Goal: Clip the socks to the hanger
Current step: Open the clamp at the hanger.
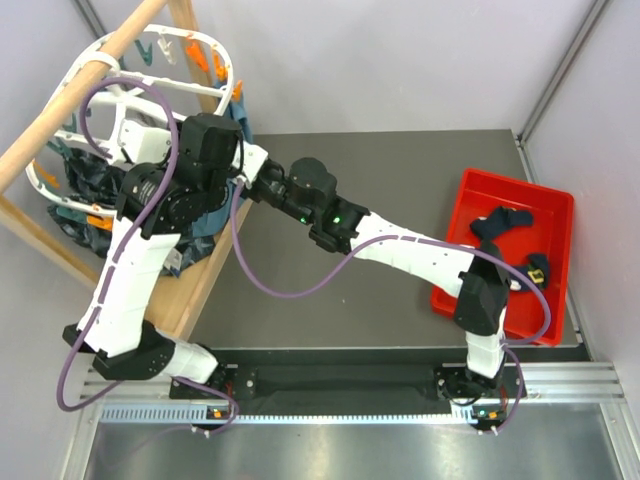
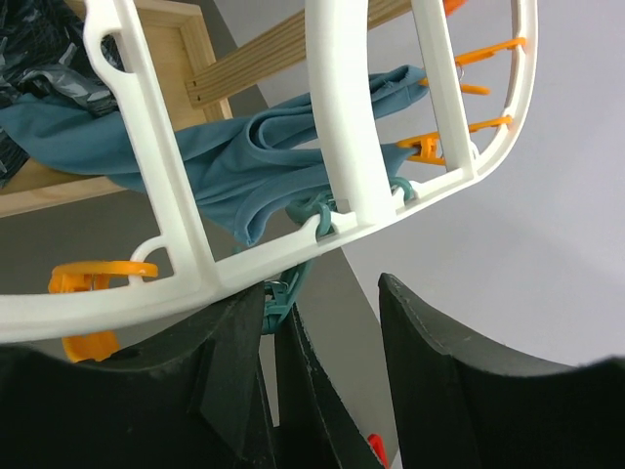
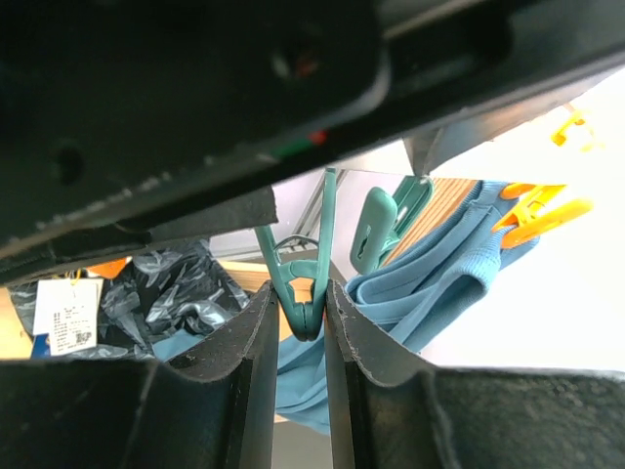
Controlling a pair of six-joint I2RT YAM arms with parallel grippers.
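Note:
The white hanger hangs at the far left from a wooden pole, with teal and orange clips; its bars fill the left wrist view. My right gripper is shut on a teal clip, pinching it between both pads; in the top view it is at the hanger's near edge. My left gripper is open under the hanger's rim, with the same teal clip and a dark right finger between its jaws. Dark navy socks lie in the red tray. Neither gripper holds a sock.
A teal-blue garment hangs clipped to the hanger, also in the right wrist view. A dark patterned cloth lies behind it. The wooden pole and wooden frame stand at the left. Both arms crowd together there.

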